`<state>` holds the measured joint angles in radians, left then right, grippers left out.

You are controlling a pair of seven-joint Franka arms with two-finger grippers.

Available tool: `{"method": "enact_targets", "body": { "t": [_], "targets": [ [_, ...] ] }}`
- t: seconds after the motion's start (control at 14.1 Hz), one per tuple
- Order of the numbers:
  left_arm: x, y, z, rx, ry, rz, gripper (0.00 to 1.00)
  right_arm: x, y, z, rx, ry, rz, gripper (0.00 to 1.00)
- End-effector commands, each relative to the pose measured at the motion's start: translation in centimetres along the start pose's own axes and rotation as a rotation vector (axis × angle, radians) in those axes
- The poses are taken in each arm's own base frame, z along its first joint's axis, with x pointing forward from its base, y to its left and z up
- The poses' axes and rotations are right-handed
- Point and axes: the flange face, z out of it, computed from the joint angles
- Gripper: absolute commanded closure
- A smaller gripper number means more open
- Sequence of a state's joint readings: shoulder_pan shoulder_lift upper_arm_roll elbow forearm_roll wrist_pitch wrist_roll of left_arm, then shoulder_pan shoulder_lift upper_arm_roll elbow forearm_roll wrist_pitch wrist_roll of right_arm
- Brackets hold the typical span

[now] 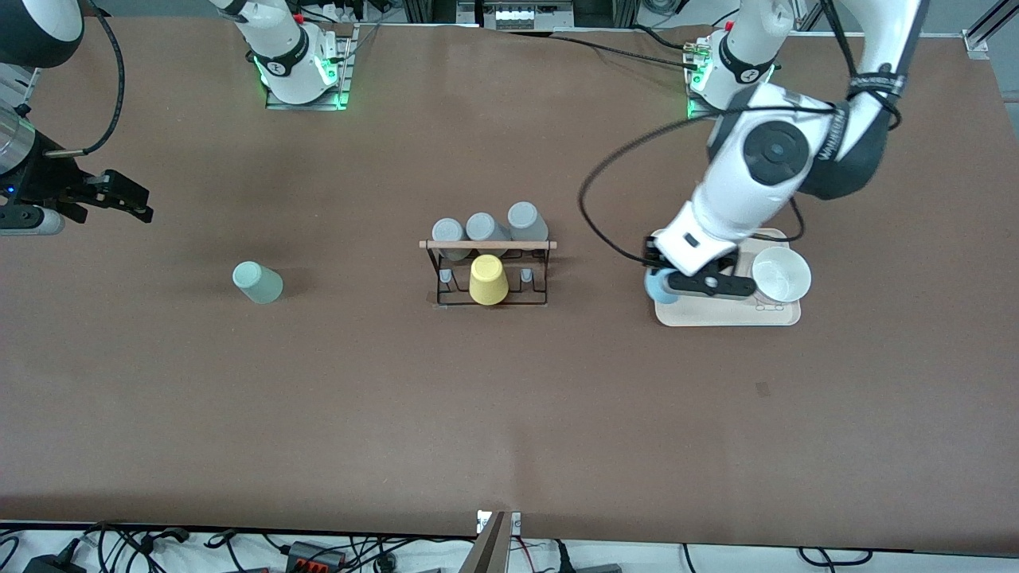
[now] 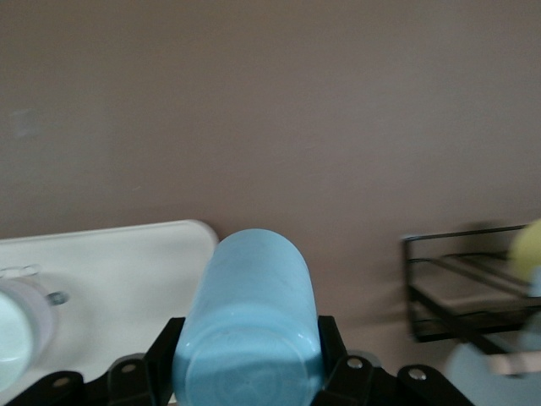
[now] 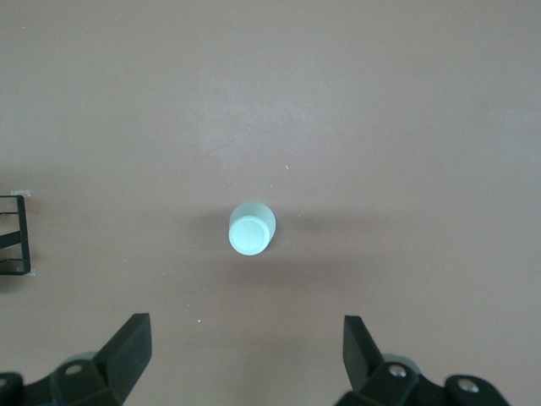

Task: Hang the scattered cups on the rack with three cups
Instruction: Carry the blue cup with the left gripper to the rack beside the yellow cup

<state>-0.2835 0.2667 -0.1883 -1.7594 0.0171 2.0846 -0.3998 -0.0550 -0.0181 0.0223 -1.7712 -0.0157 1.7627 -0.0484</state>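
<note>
The light blue cup (image 1: 657, 291) is at the corner of a pale tray (image 1: 728, 314), on the side toward the rack, and my left gripper (image 1: 669, 281) is shut on it. In the left wrist view the blue cup (image 2: 249, 326) fills the gap between the black fingers (image 2: 165, 351), base toward the camera. The mint-green cup (image 1: 257, 282) stands upside down on the table toward the right arm's end. My right gripper (image 1: 143, 204) hangs open and empty above the table at that end; the mint cup (image 3: 251, 228) shows well ahead of its fingers. The black rack (image 1: 487, 274) stands mid-table.
Three grey cups (image 1: 486, 228) hang along the rack's wooden rod and a yellow cup (image 1: 487, 280) hangs on the side nearer the front camera. A white bowl (image 1: 782, 274) sits on the tray. The rack (image 2: 465, 288) also shows in the left wrist view.
</note>
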Motion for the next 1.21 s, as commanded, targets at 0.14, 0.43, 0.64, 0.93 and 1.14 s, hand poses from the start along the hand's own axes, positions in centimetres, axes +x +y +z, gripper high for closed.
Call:
{"method": "enact_targets", "body": {
  "t": [0.14,0.43,0.64,0.93,1.14],
  "targets": [
    [3.7,10.4,-0.2,-0.082,0.05,0.064,0.7,0.1,0.0,0.2,-0.013,0.002,-0.007,0.0],
    [1.1,15.5,2.6,-0.07,0.011,0.018,0.7,0.2,0.0,0.5,-0.013,-0.003,-0.009,0.0],
    [0.1,17.1,3.8,-0.066,0.001,-0.008,0.7,0.1,0.1,0.7,-0.013,-0.009,-0.004,0.0],
    [-0.9,18.5,4.6,-0.061,-0.008,0.012,0.7,0.2,0.1,1.5,-0.012,-0.022,-0.006,0.0],
    [-1.1,19.1,6.0,-0.03,0.009,0.043,0.7,0.5,0.0,2.2,-0.011,-0.025,-0.008,0.0]
  ]
}}
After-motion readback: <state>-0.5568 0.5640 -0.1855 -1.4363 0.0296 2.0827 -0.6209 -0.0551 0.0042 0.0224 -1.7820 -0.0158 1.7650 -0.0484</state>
